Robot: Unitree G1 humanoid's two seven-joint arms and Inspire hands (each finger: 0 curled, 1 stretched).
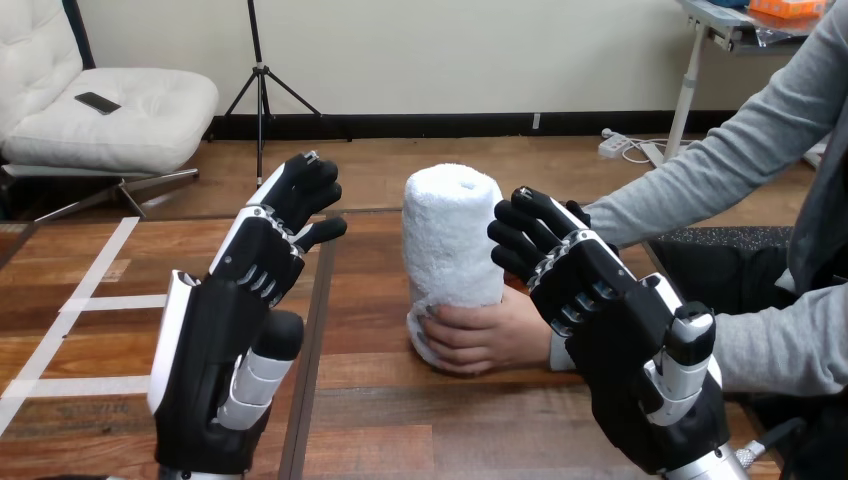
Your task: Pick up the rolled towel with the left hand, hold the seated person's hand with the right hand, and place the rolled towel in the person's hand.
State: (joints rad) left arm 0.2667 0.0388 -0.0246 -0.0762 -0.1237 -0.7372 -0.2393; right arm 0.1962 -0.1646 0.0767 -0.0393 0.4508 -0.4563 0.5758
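The towel (pixel 452 235) is already sitting in the person's hand (pixel 490 338); the task is looking finished.
It is standing upright on the worktop (pixel 420 420), gripped at its base, while the left robot hand (pixel 240 310) and right robot hand (pixel 610 330) are hovering open and empty on either side.

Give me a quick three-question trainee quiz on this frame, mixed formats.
1. True or false: the rolled towel stands upright on the table.
2. What is wrapped round the towel's base? A) the person's hand B) a strap C) nothing
3. Fill in: the left hand and the right hand, up on either side of the towel, hold ____.

Key: 1 true; 2 A; 3 nothing.
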